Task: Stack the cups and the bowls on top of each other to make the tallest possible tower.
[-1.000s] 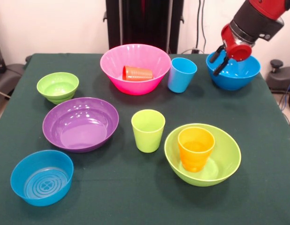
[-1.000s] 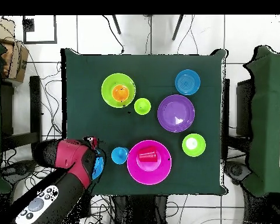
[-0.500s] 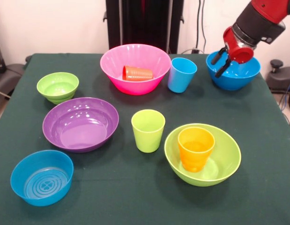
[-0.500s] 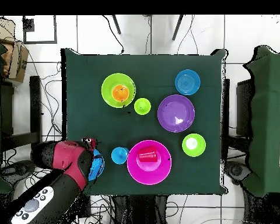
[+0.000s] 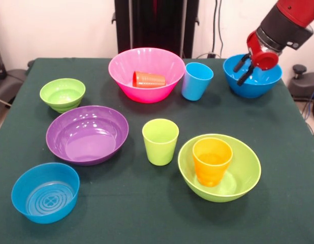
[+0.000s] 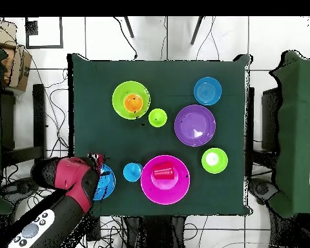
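My gripper [image 5: 243, 69] hangs open and empty over the left rim of the large blue bowl [image 5: 256, 89] at the far right; overhead, the gripper [image 6: 95, 159] shows at the edge of this bowl [image 6: 107, 185]. An orange cup [image 5: 212, 160] stands upright inside the large lime green bowl [image 5: 248, 170] at the near right. The red cup [image 5: 148, 79] lies on its side in the large pink bowl [image 5: 143, 94]. Beside the pink bowl stands the light blue cup [image 5: 196, 81]. The lime green cup [image 5: 160, 141] is upright mid-table.
On the left side sit a small lime green bowl [image 5: 62, 94], the large purple bowl [image 5: 87, 134] and a small blue bowl [image 5: 45, 192] with a ringed base. Other green-covered tables flank the table in the overhead view.
The arm has drifted right and slightly down in the front view, carrying the open gripper along the blue bowl's rim. No cup or bowl has moved.
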Available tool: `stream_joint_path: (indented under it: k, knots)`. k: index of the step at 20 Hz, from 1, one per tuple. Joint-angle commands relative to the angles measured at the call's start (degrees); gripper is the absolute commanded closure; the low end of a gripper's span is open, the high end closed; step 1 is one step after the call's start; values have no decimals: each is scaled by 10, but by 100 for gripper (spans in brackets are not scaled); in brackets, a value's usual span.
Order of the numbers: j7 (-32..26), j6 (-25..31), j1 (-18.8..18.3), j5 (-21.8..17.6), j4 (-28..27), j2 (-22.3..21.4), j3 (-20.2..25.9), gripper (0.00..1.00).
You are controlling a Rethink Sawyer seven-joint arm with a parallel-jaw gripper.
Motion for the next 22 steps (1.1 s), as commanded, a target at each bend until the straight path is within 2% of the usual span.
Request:
stream_joint_path:
  k: [1, 8, 22]
  knots:
    - [162, -15, 3, 37, -19, 16, 48, 0]
    - [156, -40, 5, 49, -1, 15, 56, 0]
    - [106, -162, -7, 67, 67, 1, 114, 0]
